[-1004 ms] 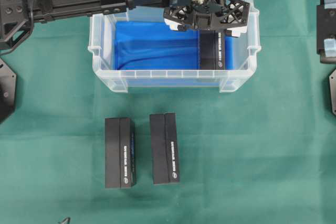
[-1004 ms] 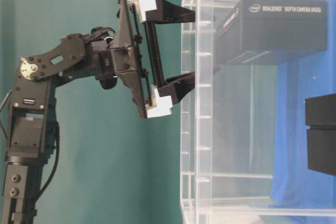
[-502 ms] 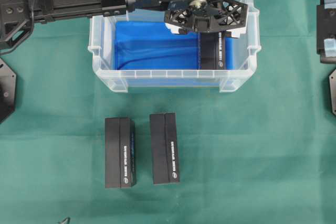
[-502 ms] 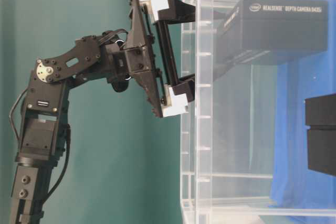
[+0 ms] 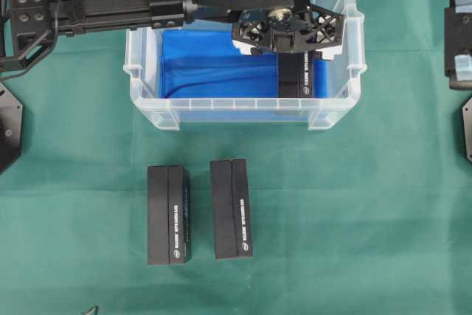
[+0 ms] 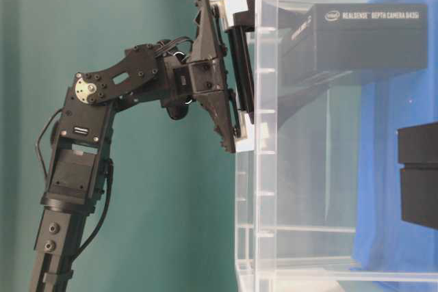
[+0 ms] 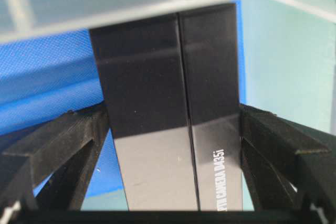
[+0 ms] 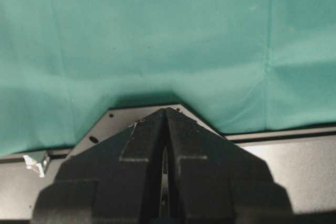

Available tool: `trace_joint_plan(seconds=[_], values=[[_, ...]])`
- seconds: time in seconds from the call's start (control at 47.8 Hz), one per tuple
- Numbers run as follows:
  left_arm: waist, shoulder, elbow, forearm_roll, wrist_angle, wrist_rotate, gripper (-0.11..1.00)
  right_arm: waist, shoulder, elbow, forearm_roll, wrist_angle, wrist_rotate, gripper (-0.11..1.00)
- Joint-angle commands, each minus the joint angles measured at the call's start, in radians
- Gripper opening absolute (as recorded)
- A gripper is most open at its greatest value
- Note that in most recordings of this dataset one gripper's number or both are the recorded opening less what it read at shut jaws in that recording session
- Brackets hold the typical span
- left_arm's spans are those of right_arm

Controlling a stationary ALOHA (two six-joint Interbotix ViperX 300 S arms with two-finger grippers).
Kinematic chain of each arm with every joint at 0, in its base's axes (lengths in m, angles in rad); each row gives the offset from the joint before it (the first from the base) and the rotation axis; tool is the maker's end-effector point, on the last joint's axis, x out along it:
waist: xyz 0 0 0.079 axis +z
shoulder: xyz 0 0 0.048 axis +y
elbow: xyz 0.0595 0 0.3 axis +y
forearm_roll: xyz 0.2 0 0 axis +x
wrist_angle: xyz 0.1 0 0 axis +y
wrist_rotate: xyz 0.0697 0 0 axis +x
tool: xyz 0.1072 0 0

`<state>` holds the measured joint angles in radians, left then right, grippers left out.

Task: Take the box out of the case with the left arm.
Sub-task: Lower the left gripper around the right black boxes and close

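The box (image 5: 296, 77), a long black carton with white print, lies at the right end of the case (image 5: 133, 71), a clear bin with a blue lining. My left gripper (image 5: 295, 49) reaches down into the case from the back rim, open, above the box's far end. In the left wrist view its fingers (image 7: 68, 140) stand on either side of the box (image 7: 168, 87), close to its long sides. From table level the left gripper (image 6: 256, 73) reaches past the rim into the case, the box (image 6: 363, 35) just beyond. My right gripper (image 8: 165, 111) is shut and empty.
Two more black boxes (image 5: 169, 215) (image 5: 231, 208) lie side by side on the green cloth in front of the case. The right arm (image 5: 459, 35) rests at the table's right edge. The left arm's long bar crosses above the case's back left corner.
The left gripper has come down into the case, so its fingers now straddle the box's end. The jaws stayed equally wide. The box has shifted slightly to the left.
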<state>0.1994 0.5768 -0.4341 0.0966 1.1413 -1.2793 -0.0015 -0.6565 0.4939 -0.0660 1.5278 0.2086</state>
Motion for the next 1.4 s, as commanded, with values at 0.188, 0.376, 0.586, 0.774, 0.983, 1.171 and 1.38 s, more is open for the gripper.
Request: trace_joint_plan(seconds=[0.188, 0.376, 0.586, 0.774, 0.983, 1.171, 1.38], values=[[-0.003, -0.018, -0.003, 0.0, -0.002, -0.003, 0.88, 0.0, -0.002, -0.009, 0.0, -0.002, 0.0, 0.01], [-0.005, -0.018, -0.008, -0.011, -0.002, -0.026, 0.82, -0.002, -0.002, -0.011, 0.002, -0.002, 0.0, 0.01], [-0.017, -0.025, -0.005, -0.015, -0.052, -0.029, 0.62, 0.0, -0.003, -0.011, 0.002, -0.002, 0.0, 0.01], [-0.017, -0.025, -0.003, -0.015, -0.055, -0.032, 0.62, -0.002, -0.003, -0.011, 0.002, 0.0, 0.0, 0.01], [-0.018, -0.026, -0.003, -0.023, -0.055, -0.037, 0.62, -0.002, -0.003, -0.011, 0.0, 0.0, 0.0, 0.01], [-0.018, -0.041, -0.009, -0.034, -0.038, -0.037, 0.62, 0.0, -0.003, -0.011, 0.002, 0.0, 0.0, 0.01], [-0.02, -0.086, -0.011, -0.041, -0.012, -0.04, 0.62, 0.0, -0.003, -0.011, 0.0, 0.0, 0.0, 0.01]])
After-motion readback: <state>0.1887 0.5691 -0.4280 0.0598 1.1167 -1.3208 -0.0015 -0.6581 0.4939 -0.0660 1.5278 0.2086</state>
